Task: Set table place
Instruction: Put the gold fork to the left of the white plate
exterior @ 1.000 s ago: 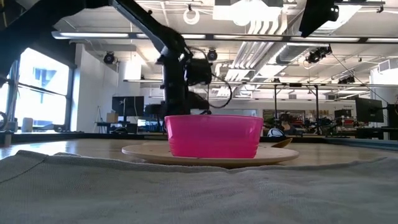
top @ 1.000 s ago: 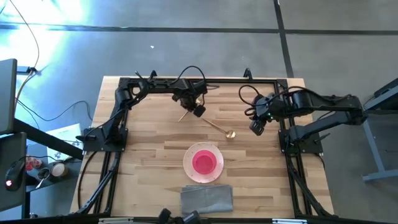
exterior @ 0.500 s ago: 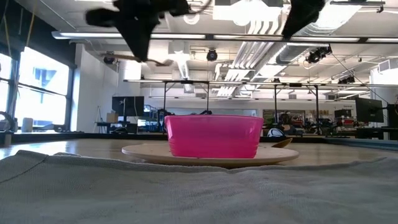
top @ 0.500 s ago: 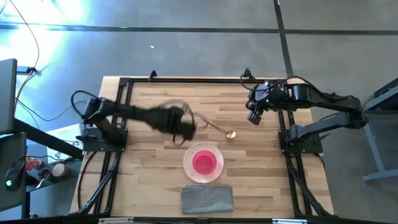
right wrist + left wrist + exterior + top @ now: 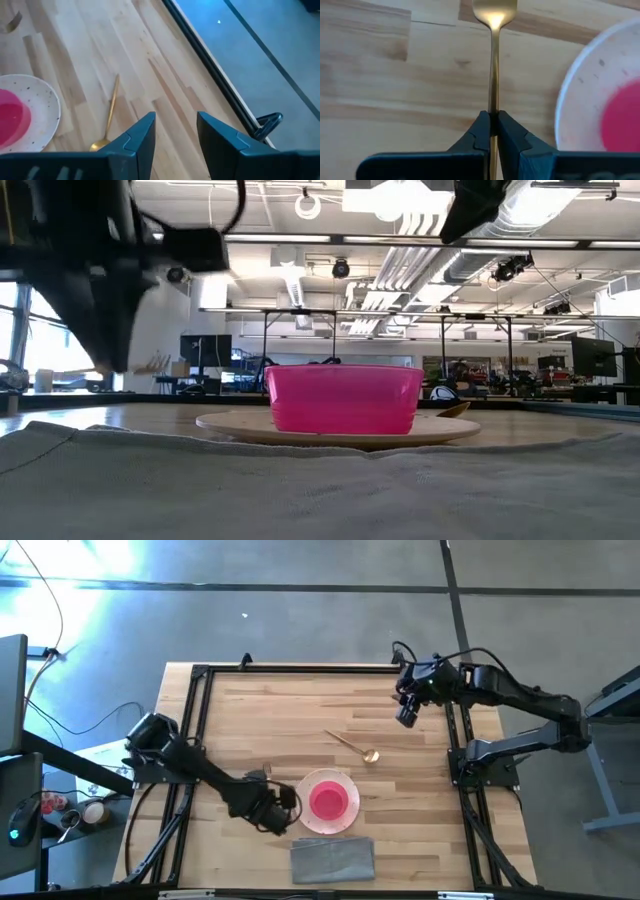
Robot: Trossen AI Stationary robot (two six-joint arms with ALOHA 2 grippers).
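The left end effector, pinching the gold fork, has moved from mid-surface down beside the plate holding the pink bowl. The right end effector, spread, hovers near the far rail. The spoon probably lies on the wood surface.

The fork tines were cut off at the left wrist view's edge, its lower handle was hidden between the left gripper fingers, and the plate was only partly framed.
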